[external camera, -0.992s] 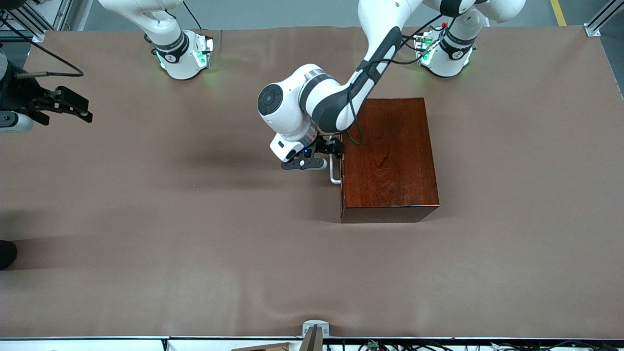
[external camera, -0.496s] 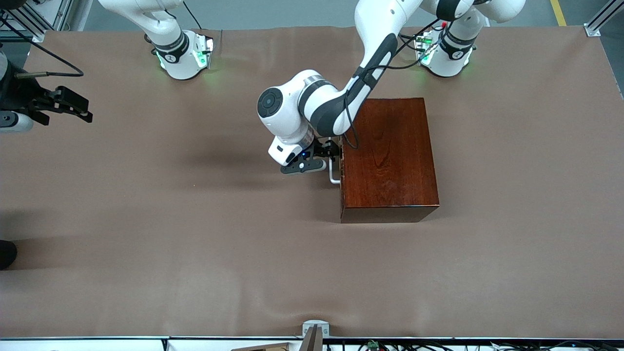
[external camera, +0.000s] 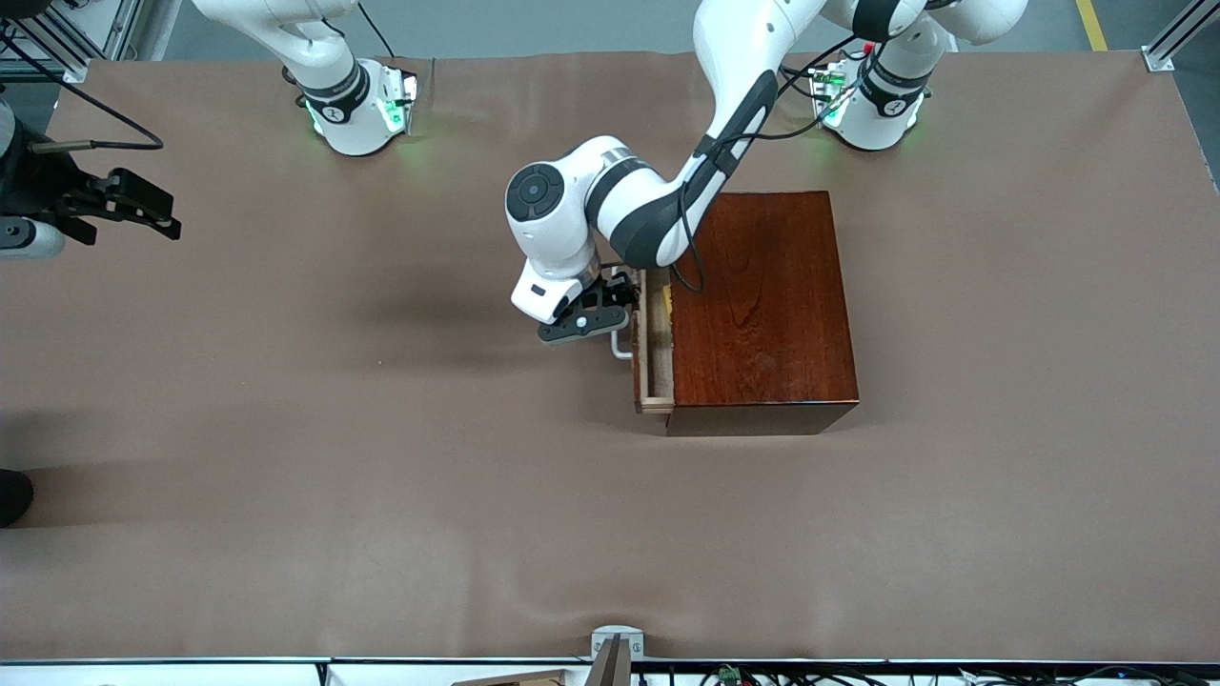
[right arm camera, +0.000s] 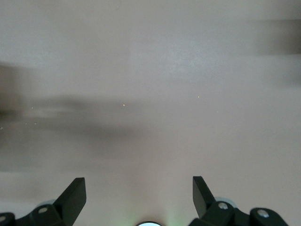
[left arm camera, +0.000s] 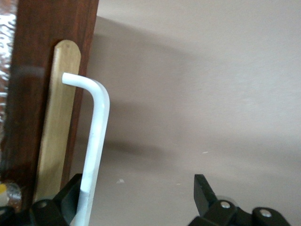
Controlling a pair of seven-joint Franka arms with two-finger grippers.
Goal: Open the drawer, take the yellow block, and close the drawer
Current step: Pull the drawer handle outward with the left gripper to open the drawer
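The drawer [external camera: 654, 345] of the dark reddish-brown wooden box [external camera: 760, 310] stands pulled out a short way toward the right arm's end of the bench [external camera: 381, 429], showing a narrow strip of its pale light-wood inside. In that strip, close against the box's edge, a small patch of bright yellow shows: the yellow block [external camera: 667, 301] lies in the drawer, mostly hidden under the box top and the arm.

The left tool [external camera: 610, 307] sits low at the drawer front, at the white U-shaped handle [external camera: 621, 345]. In the left wrist view the left tool [left arm camera: 136, 200] has its fingers [left arm camera: 204, 193] spread wide apart, with the white handle [left arm camera: 94, 141] passing just beside the inner face of one finger and the other finger well apart from it. The fingers do not pinch the bar; it lies hooked inside the spread pair. The pale wood strip of the drawer front [left arm camera: 56, 117] runs alongside the handle, against the dark brown wood.

The right tool [external camera: 133, 205] waits at the right arm's end of the bench, well apart from the box. In the right wrist view the right tool [right arm camera: 138, 195] is spread, with only bare bench cloth between its fingers.
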